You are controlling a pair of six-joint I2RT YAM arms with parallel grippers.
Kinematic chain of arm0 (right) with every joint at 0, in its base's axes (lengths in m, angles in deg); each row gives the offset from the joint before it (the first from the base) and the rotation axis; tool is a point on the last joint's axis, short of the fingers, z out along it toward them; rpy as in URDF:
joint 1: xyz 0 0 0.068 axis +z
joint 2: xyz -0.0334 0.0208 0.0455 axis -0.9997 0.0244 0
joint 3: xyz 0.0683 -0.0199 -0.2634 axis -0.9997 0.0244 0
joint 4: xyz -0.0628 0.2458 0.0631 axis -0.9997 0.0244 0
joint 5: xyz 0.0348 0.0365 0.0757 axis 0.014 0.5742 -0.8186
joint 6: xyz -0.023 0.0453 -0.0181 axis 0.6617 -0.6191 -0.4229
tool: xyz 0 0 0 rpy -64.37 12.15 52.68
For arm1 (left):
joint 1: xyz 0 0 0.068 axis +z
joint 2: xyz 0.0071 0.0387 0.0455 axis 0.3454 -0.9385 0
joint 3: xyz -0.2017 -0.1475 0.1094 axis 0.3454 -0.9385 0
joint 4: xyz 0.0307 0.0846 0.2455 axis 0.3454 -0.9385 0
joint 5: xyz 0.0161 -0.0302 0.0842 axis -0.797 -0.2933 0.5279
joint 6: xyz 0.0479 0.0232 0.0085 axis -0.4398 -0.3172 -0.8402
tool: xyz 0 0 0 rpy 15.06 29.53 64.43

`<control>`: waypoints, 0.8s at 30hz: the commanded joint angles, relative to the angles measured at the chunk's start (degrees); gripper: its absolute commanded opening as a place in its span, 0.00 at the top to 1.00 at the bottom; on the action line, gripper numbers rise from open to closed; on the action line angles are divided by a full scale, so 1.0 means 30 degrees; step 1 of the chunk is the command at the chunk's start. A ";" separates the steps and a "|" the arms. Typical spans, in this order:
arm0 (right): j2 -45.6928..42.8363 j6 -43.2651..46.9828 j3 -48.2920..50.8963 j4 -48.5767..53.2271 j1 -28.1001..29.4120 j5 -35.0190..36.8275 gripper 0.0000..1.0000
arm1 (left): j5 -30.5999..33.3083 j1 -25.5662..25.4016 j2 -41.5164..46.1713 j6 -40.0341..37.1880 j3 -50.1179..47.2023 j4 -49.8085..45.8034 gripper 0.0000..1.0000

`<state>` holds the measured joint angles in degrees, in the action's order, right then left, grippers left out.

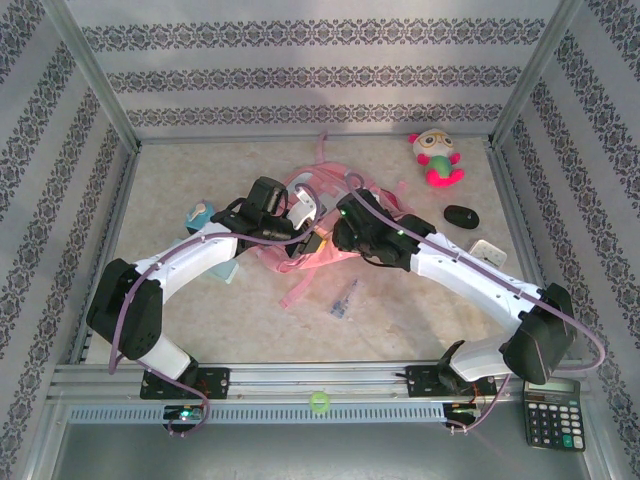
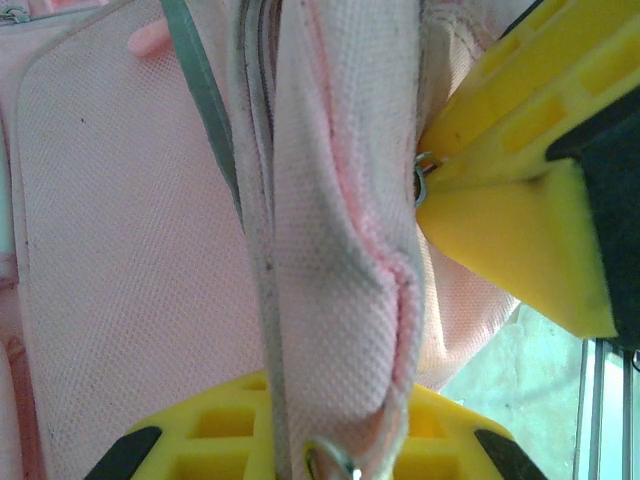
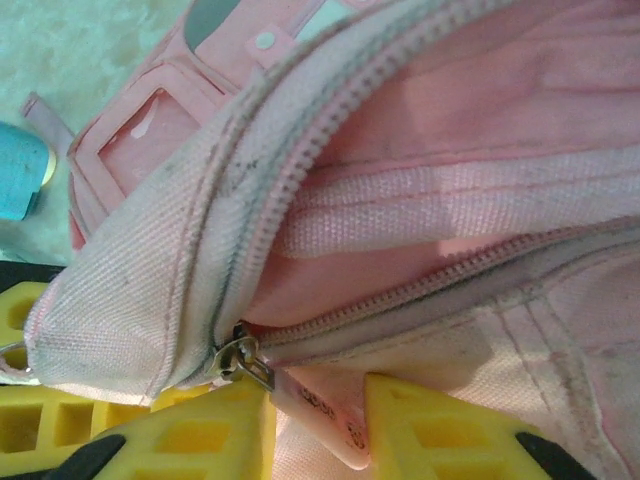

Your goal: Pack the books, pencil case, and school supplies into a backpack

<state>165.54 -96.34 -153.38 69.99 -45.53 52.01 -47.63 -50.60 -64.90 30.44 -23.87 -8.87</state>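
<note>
So there's a pink fabric backpack (image 3: 420, 130), zipper gaping open, metal zipper pull (image 3: 240, 360) right above the yellow fingers (image 3: 200, 435).

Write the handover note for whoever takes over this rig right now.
Left gripper: shut on a fold of the backpack.
Right gripper: shut on the pink zip tab; the zip is partly open.
Clear packet lies on the table in front of the backpack, teal-and-white piece to its left.
Done: bag opened.
Left: pack the book, pencil case and clear packet, close the zip.
</note>
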 commanded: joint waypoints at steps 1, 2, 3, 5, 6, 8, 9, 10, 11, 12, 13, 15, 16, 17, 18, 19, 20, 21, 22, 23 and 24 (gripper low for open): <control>0.0146 0.1558 0.0436 0.0989 -0.1077 0.0978 0.80 | -0.1649 -0.0015 0.0576 -0.0150 0.0104 -0.1172 1.00; -0.0021 0.2273 0.0455 0.0907 -0.1140 0.0632 0.83 | -0.1475 -0.0032 0.0608 -0.0500 0.0159 -0.1397 1.00; -0.0262 0.2880 0.0483 0.0909 -0.1209 0.0289 0.87 | -0.1203 -0.0007 0.0659 -0.0911 0.0201 -0.1666 1.00; -0.0683 0.4085 0.0555 0.0888 -0.1548 -0.1192 0.92 | -0.0616 0.0001 0.0681 -0.1969 0.0297 -0.2252 1.00; -0.0893 0.4593 0.0614 0.0909 -0.1758 -0.1981 0.95 | -0.0331 0.0011 0.0713 -0.2756 0.0292 -0.2514 1.00; -0.1381 0.5467 0.0819 0.0964 -0.2184 -0.3808 1.00 | 0.0474 0.0012 0.0763 -0.4062 0.0213 -0.2777 1.00; -0.1649 0.5747 0.1006 0.0940 -0.2432 -0.4683 1.00 | 0.0824 0.0009 0.0768 -0.4731 0.0176 -0.2882 1.00; -0.1854 0.5908 0.1147 0.0993 -0.2630 -0.5256 1.00 | 0.1075 0.0026 0.0787 -0.5268 0.0182 -0.3033 1.00; -0.2100 0.6118 0.1330 0.1033 -0.2875 -0.6015 1.00 | 0.1345 0.0074 0.0768 -0.5923 0.0147 -0.3134 1.00; -0.2303 0.6385 0.1538 0.1076 -0.3158 -0.6725 1.00 | 0.1553 0.0119 0.0734 -0.6496 0.0174 -0.3296 1.00; -0.2395 0.6541 0.1674 0.1214 -0.3375 -0.7174 1.00 | 0.1748 0.0139 0.0684 -0.6905 0.0206 -0.3443 1.00; -0.2536 0.6987 0.1928 0.1610 -0.3894 -0.7924 1.00 | 0.1926 0.0318 0.0609 -0.7732 0.0290 -0.3814 1.00; -0.2566 0.7188 0.1988 0.1740 -0.4102 -0.8224 1.00 | 0.1974 0.0395 0.0579 -0.8108 0.0292 -0.3985 1.00; -0.2566 0.7418 0.2095 0.1889 -0.4336 -0.8605 1.00 | 0.2062 0.0428 0.0578 -0.8597 0.0266 -0.4162 1.00; -0.2555 0.7669 0.2157 0.2019 -0.4542 -0.8935 1.00 | 0.2222 0.0444 0.0585 -0.9063 0.0211 -0.4342 1.00; -0.2537 0.7917 0.2256 0.2058 -0.4692 -0.9225 1.00 | 0.2398 0.0480 0.0623 -0.9375 0.0135 -0.4432 1.00; -0.2489 0.8129 0.2342 0.2059 -0.4745 -0.9633 1.00 | 0.2528 0.0529 0.0687 -0.9696 0.0018 -0.4465 1.00; -0.2411 0.8276 0.2359 0.2037 -0.4749 -1.0108 1.00 | 0.2571 0.0592 0.0788 -1.0007 -0.0109 -0.4495 0.99; -0.2314 0.8333 0.2396 0.1939 -0.4683 -1.0576 1.00 | 0.2590 0.0616 0.0899 -1.0287 -0.0271 -0.4496 0.98; -0.2195 0.8289 0.2478 0.1792 -0.4584 -1.1123 1.00 | 0.2732 0.0636 0.1044 -1.0547 -0.0487 -0.4416 0.95; -0.2078 0.8239 0.2627 0.1514 -0.4423 -1.1650 1.00 | 0.2863 0.0626 0.1178 -1.0802 -0.0681 -0.4325 0.87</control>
<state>159.11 -73.41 -146.91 71.98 -58.38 20.10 -41.16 -50.79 -64.17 2.70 -24.47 -18.05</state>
